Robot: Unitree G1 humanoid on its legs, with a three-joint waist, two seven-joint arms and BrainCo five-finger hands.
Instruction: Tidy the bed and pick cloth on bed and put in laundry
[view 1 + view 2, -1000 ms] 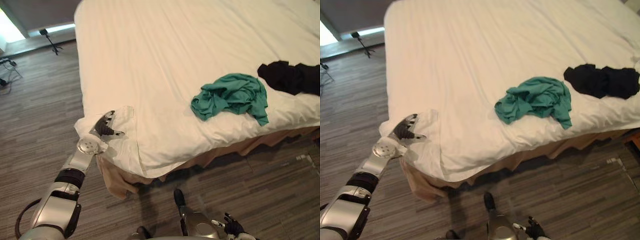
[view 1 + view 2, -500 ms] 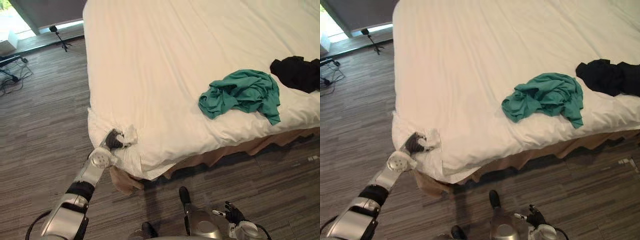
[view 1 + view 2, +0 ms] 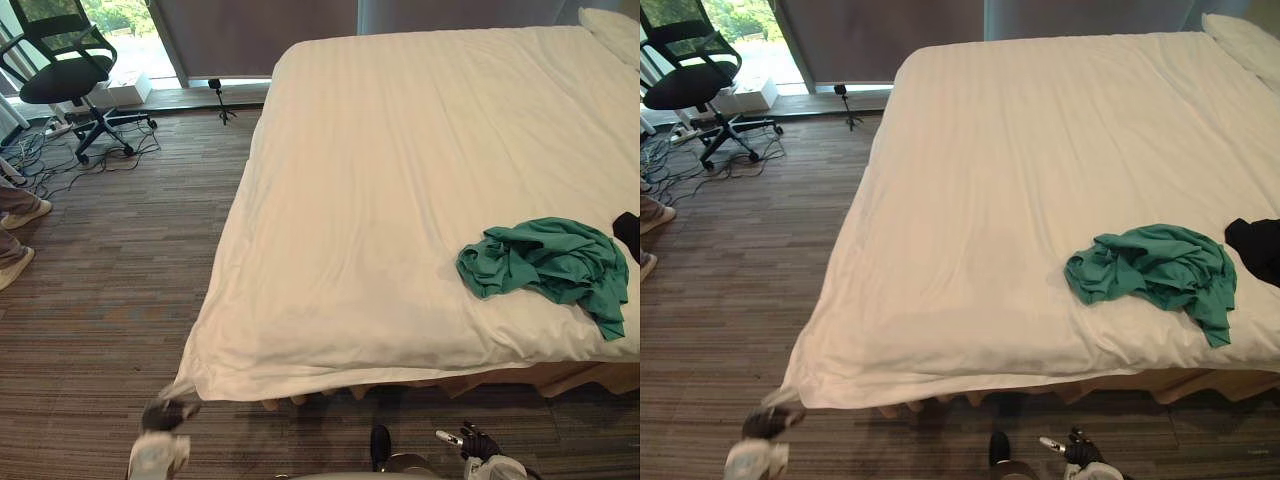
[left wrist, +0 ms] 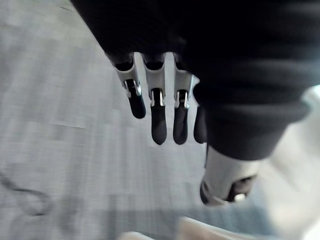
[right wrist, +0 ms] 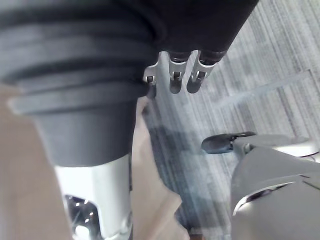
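Observation:
A crumpled green cloth (image 3: 545, 265) lies on the white bed sheet (image 3: 400, 200) near the bed's front edge. A black cloth (image 3: 1255, 245) lies just right of it at the view's edge. My left hand (image 3: 165, 415) hangs low over the floor, just below the sheet's front left corner (image 3: 190, 385). In the left wrist view its fingers (image 4: 157, 117) are straight and hold nothing. My right hand (image 3: 480, 445) stays low at the bottom of the view, in front of the bed, with relaxed fingers (image 5: 172, 80) over the floor.
A white pillow (image 3: 610, 20) sits at the bed's far right. A black office chair (image 3: 65, 75), floor cables and a small tripod (image 3: 218, 100) stand at the far left. A person's shoes (image 3: 20, 210) show at the left edge. Striped carpet runs along the bed's left side.
The camera has swung up and left. My left hand has let go of the sheet's corner and dropped toward the floor. The corner now stretches down past the bed's edge toward my left hand.

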